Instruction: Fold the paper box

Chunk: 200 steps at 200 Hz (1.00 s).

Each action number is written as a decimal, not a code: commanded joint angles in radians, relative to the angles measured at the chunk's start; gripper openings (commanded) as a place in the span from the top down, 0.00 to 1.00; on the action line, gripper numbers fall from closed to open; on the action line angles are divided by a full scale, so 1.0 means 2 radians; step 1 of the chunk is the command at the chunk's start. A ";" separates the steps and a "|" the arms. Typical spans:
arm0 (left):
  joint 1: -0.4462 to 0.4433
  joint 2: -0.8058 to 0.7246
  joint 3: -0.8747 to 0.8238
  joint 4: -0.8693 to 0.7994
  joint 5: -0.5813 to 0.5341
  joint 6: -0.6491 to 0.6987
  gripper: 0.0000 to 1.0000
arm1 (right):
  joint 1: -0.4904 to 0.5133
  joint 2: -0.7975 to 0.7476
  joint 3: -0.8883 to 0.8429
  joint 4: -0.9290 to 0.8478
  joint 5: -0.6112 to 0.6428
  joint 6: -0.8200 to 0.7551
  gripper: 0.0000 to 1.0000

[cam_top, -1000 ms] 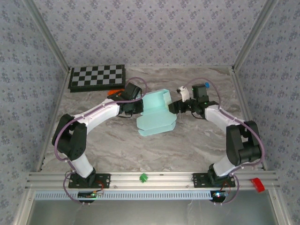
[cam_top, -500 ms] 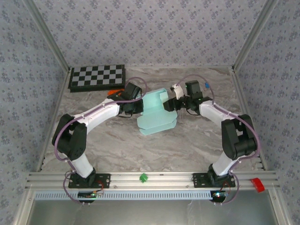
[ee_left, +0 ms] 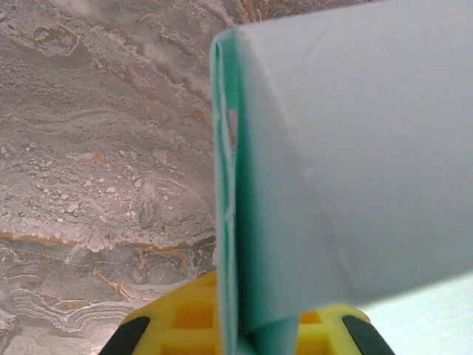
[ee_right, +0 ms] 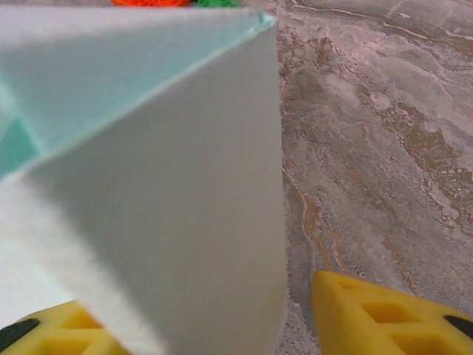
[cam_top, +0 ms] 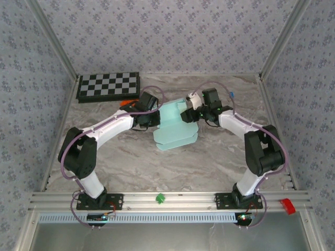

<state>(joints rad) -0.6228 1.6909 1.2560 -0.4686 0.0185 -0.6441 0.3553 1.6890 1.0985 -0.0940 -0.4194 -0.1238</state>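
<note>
The paper box [cam_top: 175,128], in the middle of the table [cam_top: 131,162], is being pinched at one edge by the closed left gripper [cam_top: 152,119] while a raised flap [ee_right: 185,185] is being straddled by the part-open right gripper [cam_top: 187,116], which likely needs closing before folding.

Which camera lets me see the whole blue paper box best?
The top camera. There the paper box shows nearly whole, flaps and outline, on the table. The left wrist camera gives a very close look at one folded edge; the right wrist camera gives a close, blurry panel.
</note>
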 commanded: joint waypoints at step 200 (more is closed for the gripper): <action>-0.003 0.004 0.013 0.007 0.012 0.003 1.00 | 0.064 0.021 0.015 0.008 0.339 0.038 0.80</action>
<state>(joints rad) -0.6273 1.6917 1.2560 -0.4362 0.0414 -0.6441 0.4870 1.7111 1.1042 -0.0551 0.0738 -0.0910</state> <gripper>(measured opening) 0.069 0.219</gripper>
